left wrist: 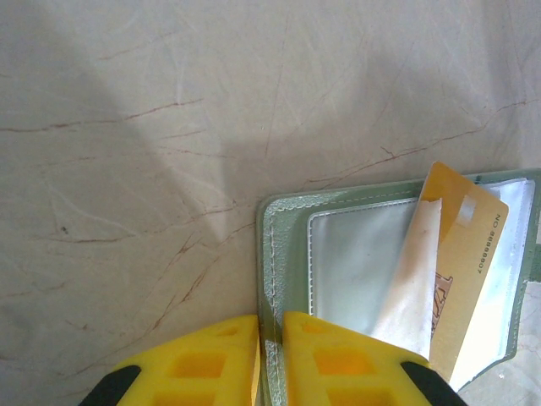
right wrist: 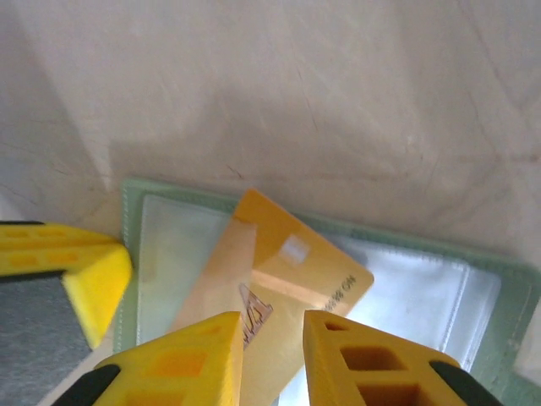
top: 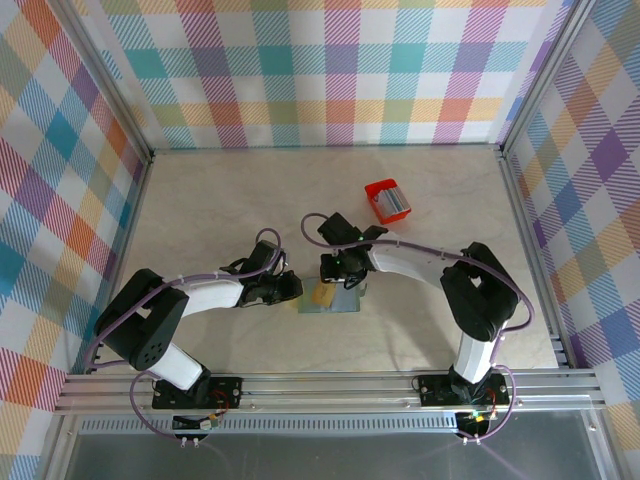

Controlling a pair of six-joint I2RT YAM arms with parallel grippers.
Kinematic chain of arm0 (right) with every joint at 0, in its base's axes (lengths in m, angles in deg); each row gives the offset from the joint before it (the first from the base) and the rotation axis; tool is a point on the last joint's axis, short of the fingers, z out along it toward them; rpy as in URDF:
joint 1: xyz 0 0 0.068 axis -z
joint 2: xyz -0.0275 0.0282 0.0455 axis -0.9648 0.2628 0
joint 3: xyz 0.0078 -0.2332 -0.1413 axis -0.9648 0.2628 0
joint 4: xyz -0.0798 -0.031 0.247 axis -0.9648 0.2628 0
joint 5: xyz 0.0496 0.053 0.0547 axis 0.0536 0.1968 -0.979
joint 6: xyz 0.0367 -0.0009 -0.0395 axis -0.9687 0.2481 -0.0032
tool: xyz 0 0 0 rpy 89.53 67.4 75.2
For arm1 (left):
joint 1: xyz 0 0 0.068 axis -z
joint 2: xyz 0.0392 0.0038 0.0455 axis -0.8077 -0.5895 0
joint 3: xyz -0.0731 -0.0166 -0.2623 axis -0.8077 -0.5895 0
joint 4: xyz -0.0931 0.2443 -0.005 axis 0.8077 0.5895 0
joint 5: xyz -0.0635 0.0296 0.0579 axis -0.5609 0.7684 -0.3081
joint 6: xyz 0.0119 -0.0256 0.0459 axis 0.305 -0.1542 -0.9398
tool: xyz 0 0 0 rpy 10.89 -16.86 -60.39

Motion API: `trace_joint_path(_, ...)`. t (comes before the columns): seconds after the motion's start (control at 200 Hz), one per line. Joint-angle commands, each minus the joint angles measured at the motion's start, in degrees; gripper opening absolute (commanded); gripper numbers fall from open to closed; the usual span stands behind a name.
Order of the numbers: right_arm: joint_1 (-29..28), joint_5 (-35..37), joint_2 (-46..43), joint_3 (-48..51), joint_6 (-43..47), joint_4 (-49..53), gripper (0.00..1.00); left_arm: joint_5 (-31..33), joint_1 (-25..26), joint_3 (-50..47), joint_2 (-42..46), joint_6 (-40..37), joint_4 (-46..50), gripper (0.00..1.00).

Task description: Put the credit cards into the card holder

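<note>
The main risk is the gold card (left wrist: 467, 233) jamming. It lies skewed across the card holder (left wrist: 286, 211), with one side seemingly under the clear pocket (left wrist: 355, 254) and the rest riding on top. A push along that line would likely buckle the plastic or bend the card rather than seat it. The right end effector (right wrist: 272, 342) is open above the card's near end, and a shallow pinch there could slip if the pocket resists. The left end effector (left wrist: 269, 338) is clamped on the holder's stitched border near a corner. A hard shove could pivot the holder around that single hold or drag it over the table (left wrist: 152, 127)

The holder lies open and flat on the table, near the front, between the two arms. It is pale grey-green with a sewn edge and shiny see-through pockets. The card is gold-yellow, with a small emblem and a number printed along one end. A red box (top: 387, 200) sits well apart, farther back
</note>
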Motion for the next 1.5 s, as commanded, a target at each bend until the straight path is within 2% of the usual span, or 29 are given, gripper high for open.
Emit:
trace_joint_path(0.0,0.8,-2.4,2.3,-2.5,5.9,-0.1,0.25,1.1,0.5,-1.6,-1.2,-0.3,-0.3,0.16)
trace_joint_path(0.245,2.9,-6.9,6.8,-6.5,11.3,0.4,0.26,1.1,0.5,-1.5,-1.2,-0.4,-0.3,0.16)
trace_joint_path(0.615,3.8,-7.2,11.4,-11.0,14.8,2.7,0.26,1.2,0.5,-1.2,-1.3,-0.4,0.1,0.16)
trace_joint_path(1.13,3.8,-13.5,12.2,-9.3,14.6,2.2,0.27,1.0,0.5,-0.2,-2.6,-0.6,0.3,0.16)
trace_joint_path(1.495,3.8,-14.3,11.5,-7.7,14.5,2.9,0.27,0.9,0.5,-0.2,-3.0,-0.6,-0.1,0.16)
